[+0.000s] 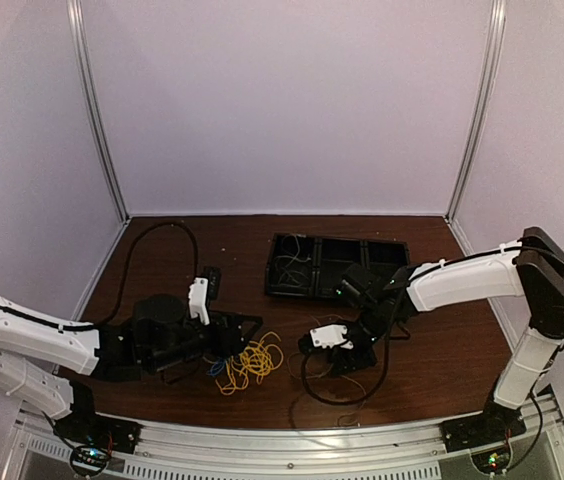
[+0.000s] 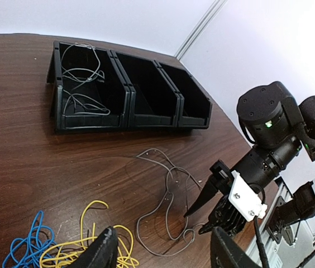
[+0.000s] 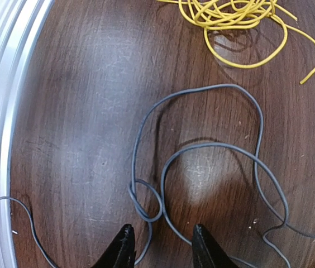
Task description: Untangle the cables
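The cables lie on the brown table. A loose grey cable (image 2: 168, 190) (image 3: 163, 167) is spread in open loops, with a small twisted loop near my right gripper (image 3: 163, 241) (image 2: 195, 222). That gripper is low over the table and open, and a strand of the grey cable runs between its fingertips. A yellow bundle (image 1: 254, 360) (image 2: 103, 245) (image 3: 241, 15) and a blue bundle (image 2: 26, 245) (image 1: 217, 366) sit just in front of my left gripper (image 2: 166, 254) (image 1: 245, 335), which is open with nothing between its fingers.
A black bin (image 2: 129, 109) (image 1: 332, 268) with three compartments stands at the back; its left compartment holds thin grey wires (image 2: 82, 78). The aluminium rail (image 3: 1, 84) of the table's near edge runs close to my right gripper.
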Action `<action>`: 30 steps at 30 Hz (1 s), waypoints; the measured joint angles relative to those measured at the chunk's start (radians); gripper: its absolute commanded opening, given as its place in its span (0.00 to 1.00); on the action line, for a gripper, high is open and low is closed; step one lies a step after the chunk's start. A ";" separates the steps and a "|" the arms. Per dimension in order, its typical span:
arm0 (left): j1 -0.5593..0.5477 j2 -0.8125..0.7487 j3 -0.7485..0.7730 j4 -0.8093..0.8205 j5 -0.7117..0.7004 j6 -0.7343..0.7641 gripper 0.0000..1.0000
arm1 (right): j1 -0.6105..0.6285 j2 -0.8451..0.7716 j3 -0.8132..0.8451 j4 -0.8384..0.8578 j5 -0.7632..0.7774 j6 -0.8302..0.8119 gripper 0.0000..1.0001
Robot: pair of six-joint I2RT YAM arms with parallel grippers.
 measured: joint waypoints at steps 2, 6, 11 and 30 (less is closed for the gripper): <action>0.000 0.000 0.000 0.000 -0.003 0.000 0.57 | 0.005 0.002 0.000 0.009 0.007 0.004 0.36; 0.000 0.000 -0.002 0.000 -0.008 0.000 0.57 | 0.024 0.021 0.002 0.016 0.015 0.016 0.26; 0.000 0.000 -0.009 0.000 -0.013 0.000 0.55 | 0.034 0.032 0.003 0.026 0.016 0.027 0.06; -0.153 0.274 0.140 0.135 0.059 0.172 0.38 | -0.037 -0.192 0.158 0.014 -0.137 0.356 0.00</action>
